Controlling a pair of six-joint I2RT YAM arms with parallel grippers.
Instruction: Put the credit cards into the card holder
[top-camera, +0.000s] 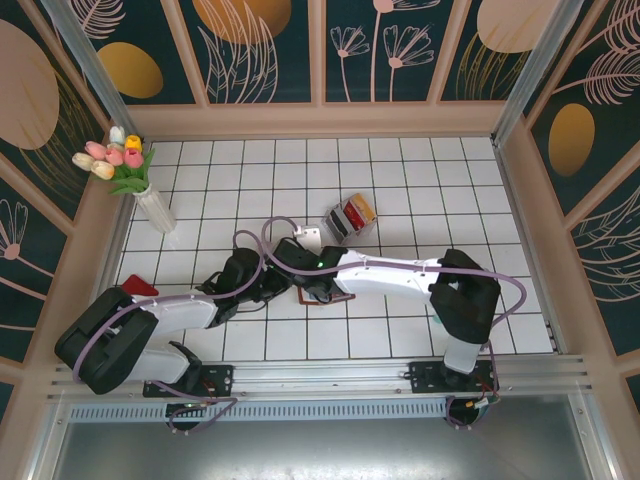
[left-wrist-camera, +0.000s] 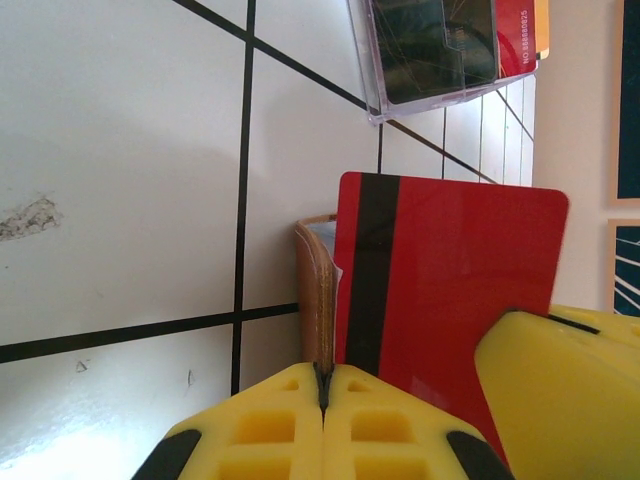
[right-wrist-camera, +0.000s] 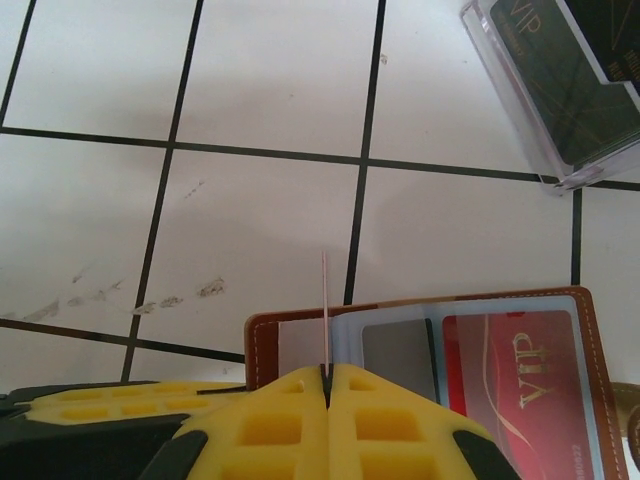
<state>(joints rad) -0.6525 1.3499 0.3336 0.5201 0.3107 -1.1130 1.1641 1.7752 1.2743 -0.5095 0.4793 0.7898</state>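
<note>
Now card holder (right-wrist-camera: 262, 345) holds VIP card (right-wrist-camera: 515, 375); tray (right-wrist-camera: 497, 70), dark cards (right-wrist-camera: 575, 95).

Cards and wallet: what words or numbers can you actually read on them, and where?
"VIP": red card in the card holder.
"VIP": dark card in the clear tray.
"NO." plus digits, mostly 8s: red tray card.
No text: held red card, stripe side.
</note>
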